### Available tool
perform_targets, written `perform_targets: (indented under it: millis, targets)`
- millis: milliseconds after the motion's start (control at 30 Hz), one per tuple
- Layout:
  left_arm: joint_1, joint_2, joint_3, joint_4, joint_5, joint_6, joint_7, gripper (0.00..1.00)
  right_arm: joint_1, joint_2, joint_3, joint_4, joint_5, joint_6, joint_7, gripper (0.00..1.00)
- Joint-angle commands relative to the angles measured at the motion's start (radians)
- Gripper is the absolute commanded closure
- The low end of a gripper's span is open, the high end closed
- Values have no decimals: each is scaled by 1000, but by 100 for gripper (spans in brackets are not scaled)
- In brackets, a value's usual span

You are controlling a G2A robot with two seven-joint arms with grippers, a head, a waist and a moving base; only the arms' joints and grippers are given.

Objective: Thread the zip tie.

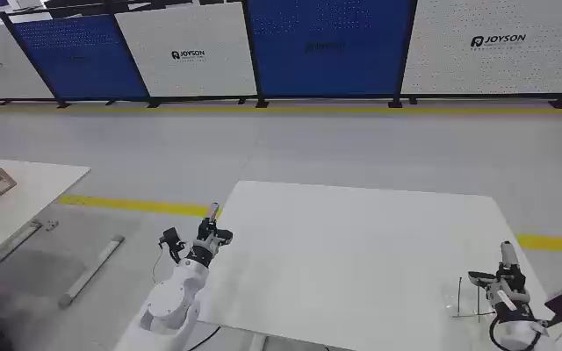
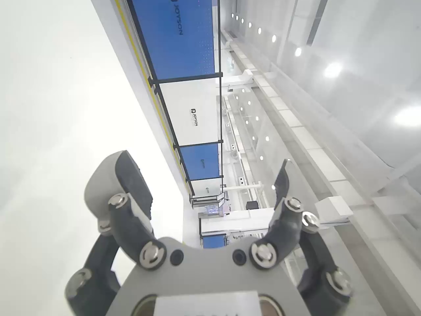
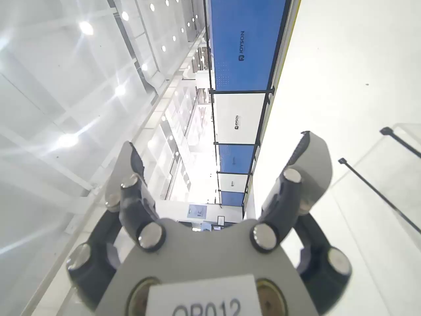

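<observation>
See left gripper (image 2: 207, 171) and right gripper (image 3: 218, 144) with fingers spread apart, three black zip ties (image 3: 371, 187) near the right.

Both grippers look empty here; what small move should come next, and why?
Probably swing the right gripper toward the three black zip ties beside it and line up over one. It stands open and empty, the ties lie untouched close by, and the left gripper, also open, is much farther from them.

White tabletop (image 1: 351, 254) with black zip ties (image 3: 371, 188) on it. Beyond the tabletop are blue and white dotted panels (image 1: 329, 44) and a yellow floor stripe (image 1: 132, 205).
</observation>
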Motion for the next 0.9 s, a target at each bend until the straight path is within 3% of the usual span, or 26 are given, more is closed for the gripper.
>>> perform_targets:
  millis: [0, 200, 300, 833, 867]
  targets:
    - [0, 0, 0, 0, 0, 0, 0, 0, -1, 5, 13, -5, -39, 3, 64, 0]
    - [0, 0, 0, 0, 0, 0, 0, 0, -5, 26, 106, -35, -105, 44, 298, 0]
    - [0, 0, 0, 0, 0, 0, 0, 0, 2, 42, 150, -32, -155, 73, 467, 0]
    - [0, 0, 0, 0, 0, 0, 0, 0, 2, 42, 150, -32, -155, 73, 467, 0]
    - [0, 0, 0, 0, 0, 0, 0, 0, 6, 45, 147, -48, -177, 71, 501, 0]
